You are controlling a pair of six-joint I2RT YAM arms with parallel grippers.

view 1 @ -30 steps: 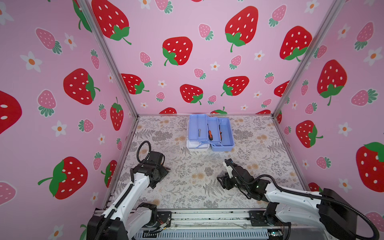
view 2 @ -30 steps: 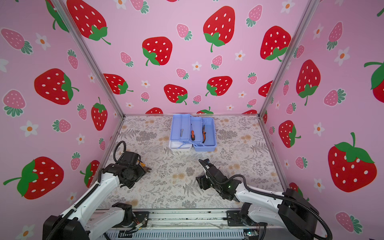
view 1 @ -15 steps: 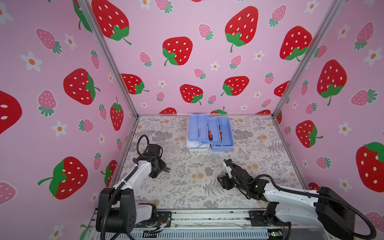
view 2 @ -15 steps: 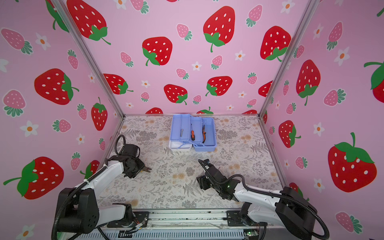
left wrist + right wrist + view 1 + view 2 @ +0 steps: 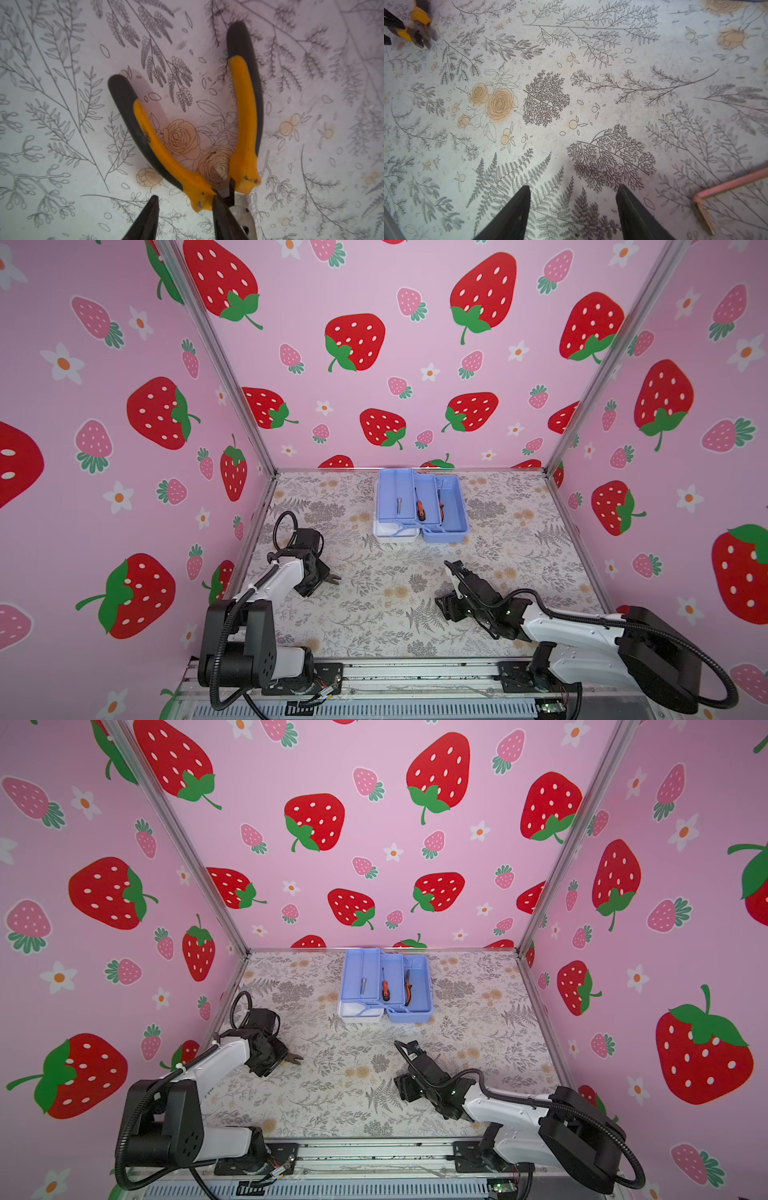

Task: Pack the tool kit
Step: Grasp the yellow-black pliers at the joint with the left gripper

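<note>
2 black jaws of the left gripper [image 5: 186, 199] stand partly apart, low over the worktop [image 5: 62, 62], straddling the neck of a pair of pliers [image 5: 243, 124]. 1 jaw overlaps the metal head. A strip of bare worktop shows between the other jaw and the nearer yellow-and-black handle, so this reads as a bracket, not yet a clamp. Seen from the left wrist, both handles splay straight away from the jaws in a V. In both top views the pliers lie across the worktop, head poking out toward the middle, handles out of sight beneath the gripper. The tool kit [image 5: 455, 506] sits open at the far middle of the worktop, well apart from these jaws, ahead and to their right. Its blue trays run front to back, roughly crosswise to the pliers, so the tool probably needs a turn before it drops in. The right gripper [image 5: 573, 187] hovers over bare worktop at front right, jaws apart and empty; the left arm is plainly nearer the pliers.
</note>
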